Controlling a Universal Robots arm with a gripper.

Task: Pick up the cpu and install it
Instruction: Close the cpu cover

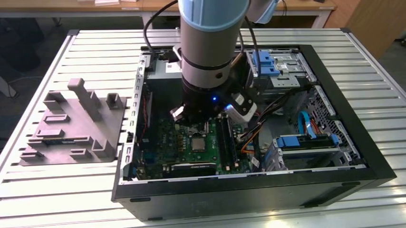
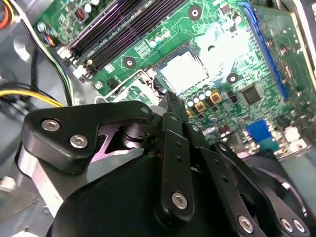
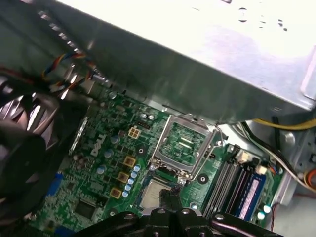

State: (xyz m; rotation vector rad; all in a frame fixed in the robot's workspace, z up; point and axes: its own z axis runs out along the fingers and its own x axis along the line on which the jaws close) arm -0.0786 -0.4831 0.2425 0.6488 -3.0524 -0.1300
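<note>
**Over the motherboard (image 3: 103, 163) socket: cpu (image 3: 150, 193) seated, gripper (image 3: 169, 198) empty**

Item: cpu, lying flat in its socket, just beside the hinged socket frame (image 3: 183, 142), which stands open.
Gripper: directly above the chip, fingers drawn together with nothing between them.
Step, as judged: placement done, frame not yet closed down.
Next move calls for clearing the raised frame without nudging the chip.
</note>
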